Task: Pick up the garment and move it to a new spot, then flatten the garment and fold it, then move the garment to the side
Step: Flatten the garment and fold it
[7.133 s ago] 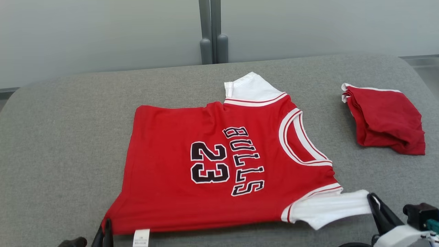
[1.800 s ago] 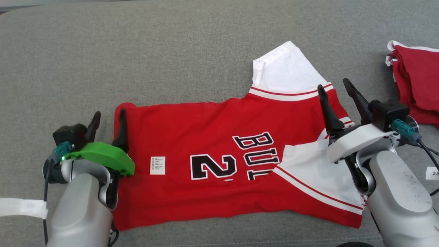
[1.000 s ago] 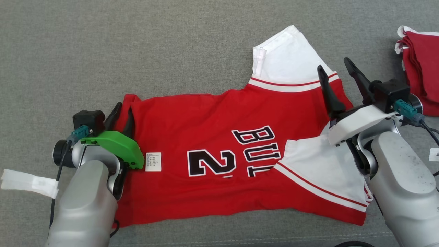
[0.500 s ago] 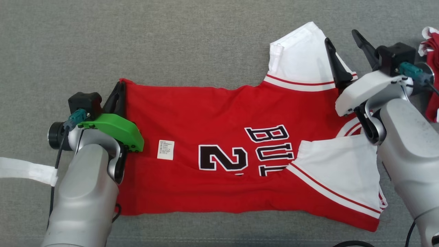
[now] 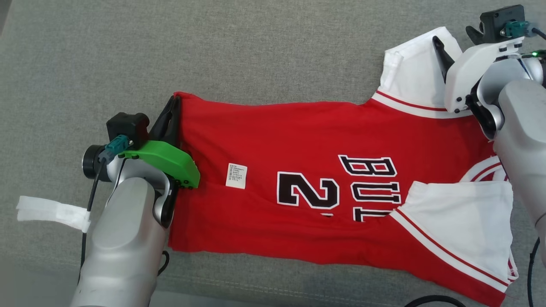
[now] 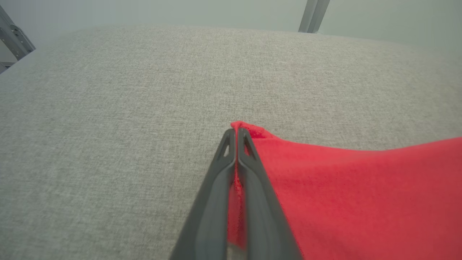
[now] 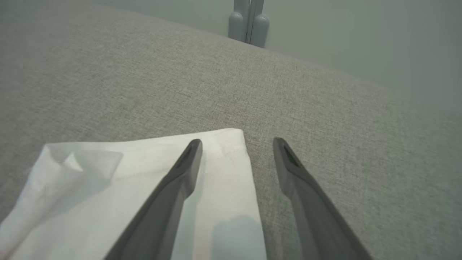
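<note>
- Head view, item: garment [image 5: 298, 136], a red jersey with white sleeves. It lies spread on the grey upholstered surface [image 5: 256, 51], running from 9 o'clock to 4 o'clock of the frame.
- Head view, left gripper [image 5: 174, 104]: at 10 o'clock of the jersey, fingers pressed together on the far hem corner.
- Head view, right gripper [image 5: 453, 40]: at 1 o'clock of the frame, above the far sleeve [image 5: 409, 72]. It is spread wide and holds nothing.
- Head view, writing: a black-and-white "2" and "BUL" can be read. The rest is covered by the near sleeve [image 5: 460, 221], which is folded over the chest at 4 o'clock.
- Head view, care label [image 5: 236, 175]: at 9 o'clock of the "2". Its print is too small to read.
- Left wrist view: the left gripper [image 6: 236, 135] pinches a thin sliver of the garment [image 6: 361, 187] at its very corner.
- Left wrist view, risk: with so little cloth in the pinch, a hard pull probably strips the corner out.
- Right wrist view: the right gripper [image 7: 236, 142] straddles the edge of the far sleeve [image 7: 126, 187]. 1 finger is over white cloth; the other, at 3 o'clock, is over bare grey surface.
- Right wrist view, risk: closing here may catch only 1 layer, or miss. Then only 1 corner rises, the jersey twists, and the folded near sleeve likely slides open.
- Wrist views, writing: none is legible.
</note>
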